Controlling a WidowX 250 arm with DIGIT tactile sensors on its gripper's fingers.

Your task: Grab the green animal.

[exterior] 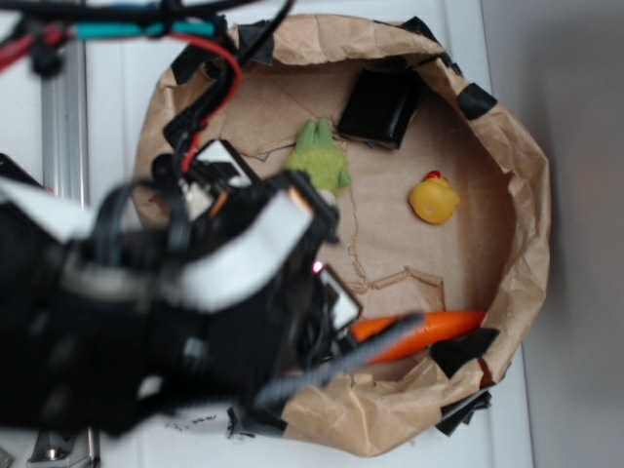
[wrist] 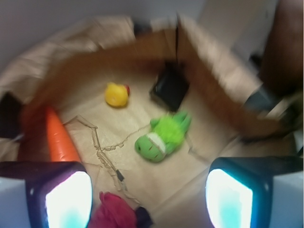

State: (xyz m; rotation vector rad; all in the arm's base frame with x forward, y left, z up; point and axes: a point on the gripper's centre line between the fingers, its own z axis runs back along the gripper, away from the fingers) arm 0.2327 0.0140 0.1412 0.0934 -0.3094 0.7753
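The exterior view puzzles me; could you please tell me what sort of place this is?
Probably a lab toy-picking setup: a crumpled brown paper enclosure taped at its rim, holding the green animal, a yellow duck and a carrot, with the robot's hand open above.

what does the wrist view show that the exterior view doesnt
Only the wrist view shows a red cloth-like lump near the bottom edge, the green animal's face, and the open tool with nothing between its pads. Only the exterior view shows the robot arm from above and the whole paper enclosure. Both show the yellow duck, orange carrot and black box.
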